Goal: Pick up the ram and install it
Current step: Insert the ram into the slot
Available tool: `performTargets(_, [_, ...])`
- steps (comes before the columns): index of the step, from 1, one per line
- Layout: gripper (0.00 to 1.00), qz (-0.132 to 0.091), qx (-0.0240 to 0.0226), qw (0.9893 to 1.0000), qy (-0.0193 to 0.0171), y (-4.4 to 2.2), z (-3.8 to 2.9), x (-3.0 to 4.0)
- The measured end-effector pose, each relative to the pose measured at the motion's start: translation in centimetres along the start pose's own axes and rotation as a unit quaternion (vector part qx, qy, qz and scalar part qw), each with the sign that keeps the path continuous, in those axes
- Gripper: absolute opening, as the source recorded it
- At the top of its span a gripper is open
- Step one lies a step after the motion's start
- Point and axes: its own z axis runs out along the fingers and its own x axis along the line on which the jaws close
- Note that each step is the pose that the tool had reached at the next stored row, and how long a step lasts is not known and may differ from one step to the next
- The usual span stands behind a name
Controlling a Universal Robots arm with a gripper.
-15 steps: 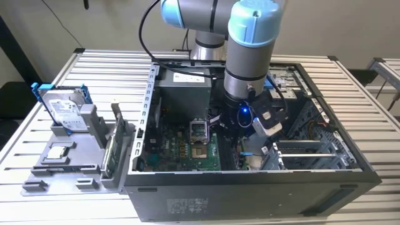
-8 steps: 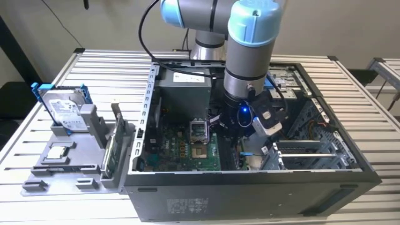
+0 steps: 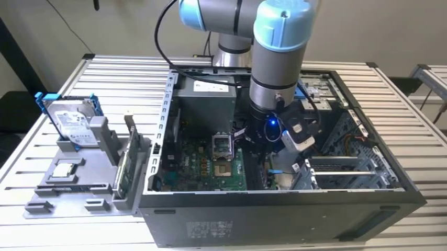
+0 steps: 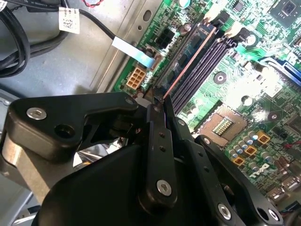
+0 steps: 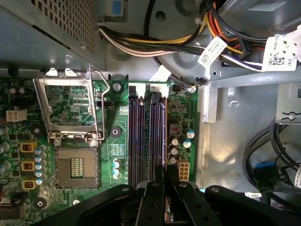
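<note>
My gripper (image 4: 157, 101) is down inside the open computer case (image 3: 279, 201), over the green motherboard (image 5: 117, 141). Its black fingers (image 4: 160, 141) are shut on the ram (image 4: 188, 56), a thin dark stick seen edge-on with a coppery lower edge. The stick lies along the row of dark memory slots (image 5: 141, 136), over the slot nearest the board's edge. In the first wrist view the ram (image 5: 164, 136) reads as a narrow line running out from the gripper (image 5: 162, 181). Whether it is seated in the slot I cannot tell. In the exterior view the gripper shows below the arm's wrist (image 3: 279, 104).
An open processor socket (image 5: 75, 165) with its raised metal frame (image 5: 70, 108) sits beside the slots. Bundled cables (image 5: 188, 37) cross the case floor. On the exterior view's left, a grey fixture (image 3: 63, 193) carries the silver hard drive (image 3: 73, 123) and a green circuit card (image 3: 125, 162).
</note>
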Motion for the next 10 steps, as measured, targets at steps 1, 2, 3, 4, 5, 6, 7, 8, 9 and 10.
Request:
performTargets(1, [0.15,0.001,0.0000,1.0000,-0.0001,-0.02,0.00,0.02])
performTargets(2, [0.15,0.002,0.0001,1.0000,-0.0002,-0.03,0.00,0.03])
performTargets(3, [0.15,0.003,0.0002,1.0000,-0.0002,-0.04,0.01,0.04])
performTargets(4, [0.15,0.004,0.0004,1.0000,-0.0001,-0.06,0.00,0.05])
performTargets(5, [0.15,0.005,0.0005,1.0000,-0.0001,-0.06,0.00,0.07])
performTargets(6, [0.15,0.008,0.0007,1.0000,0.0000,-0.08,0.01,0.13])
performTargets(7, [0.15,0.009,0.0007,1.0000,-0.0001,-0.08,0.02,0.16])
performTargets(8, [0.15,0.010,0.0008,1.0000,-0.0001,-0.08,0.03,0.16])
performTargets(9, [0.15,0.010,0.0009,1.0000,-0.0001,-0.08,0.05,0.16])
performTargets(10, [0.15,0.010,0.0007,1.0000,-0.0002,-0.07,0.11,0.16])
